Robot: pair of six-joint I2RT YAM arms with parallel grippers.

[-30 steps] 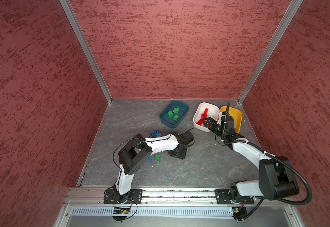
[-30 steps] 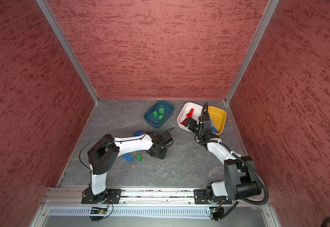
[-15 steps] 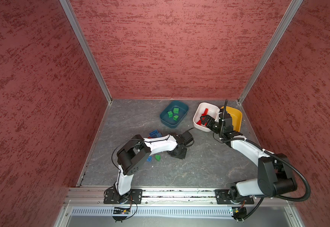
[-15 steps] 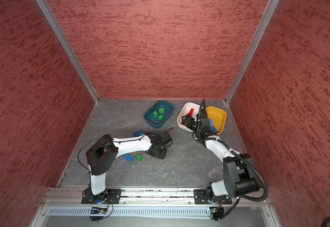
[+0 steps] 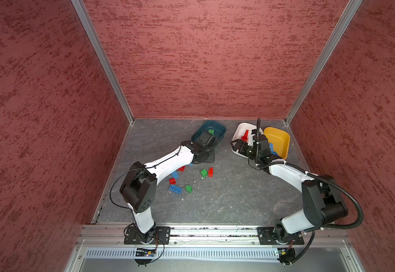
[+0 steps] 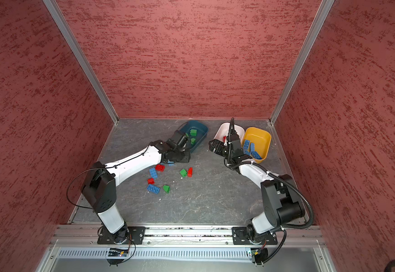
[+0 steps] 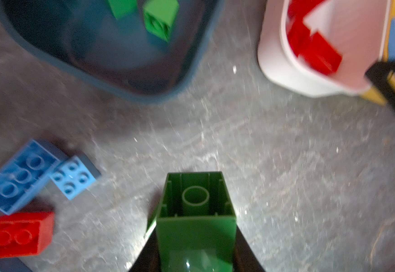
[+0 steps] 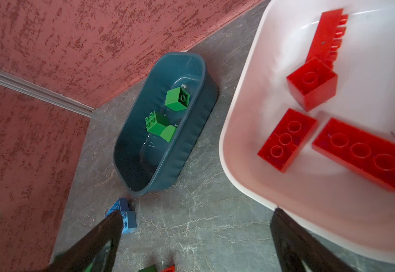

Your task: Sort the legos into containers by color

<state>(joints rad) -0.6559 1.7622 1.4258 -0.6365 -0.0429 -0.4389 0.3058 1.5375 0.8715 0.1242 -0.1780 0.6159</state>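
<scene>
Tubs: three, namely teal tub (image 8: pixel 191 131), white tub (image 8: pixel 250 117) and yellow tub (image 6: pixel 260 136).
Green bricks (image 8: pixel 177 99) in the teal tub: three.
Red bricks (image 8: pixel 286 139) in the white tub: four.
Blue bricks (image 6: pixel 252 147) in the yellow tub: about three.
Loose on the counter (image 6: pixel 203 200): three loose red bricks (image 6: pixel 160 167), two loose green bricks (image 6: pixel 183 172), and at least three loose blue bricks (image 6: pixel 153 188).
Held green brick (image 7: pixel 196 223) in the left pincer (image 7: pixel 195 256): one.

Enclosure: three wall panels (image 5: pixel 203 58) in red mottled texture, joined at the rear corners by aluminium posts (image 5: pixel 102 58). Floor (image 5: pixel 227 200) — grey, stone-veined, matt. Front edge — metal rail (image 5: pixel 215 232), with a slotted strip (image 5: pixel 203 253) below it. Lighting even.
</scene>
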